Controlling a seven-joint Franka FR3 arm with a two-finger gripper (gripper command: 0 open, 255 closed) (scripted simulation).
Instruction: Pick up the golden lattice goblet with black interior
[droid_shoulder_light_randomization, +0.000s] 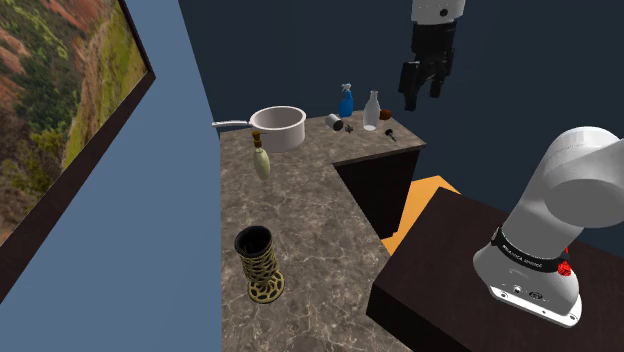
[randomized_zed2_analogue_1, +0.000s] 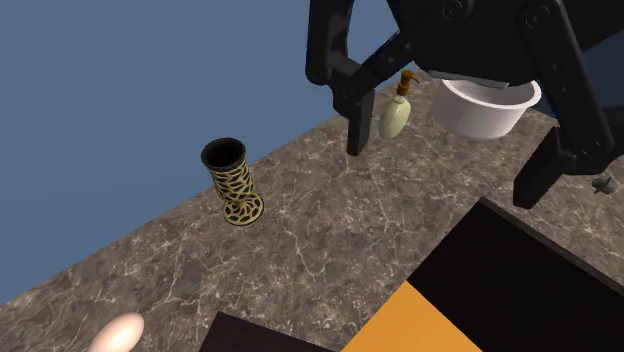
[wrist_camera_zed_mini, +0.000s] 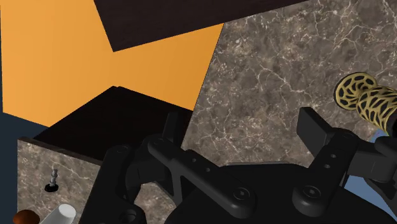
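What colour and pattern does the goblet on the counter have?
The goblet is gold lattice, black inside; clearest in the second exterior view.

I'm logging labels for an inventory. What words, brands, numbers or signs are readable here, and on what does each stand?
Nothing here reads clearly.
Black band on the white robot arm: white lettering, too small to read.
Blue spray bottle: no label visible.
Clear bottle: no label visible.
Golden lattice goblet with black interior: no text.
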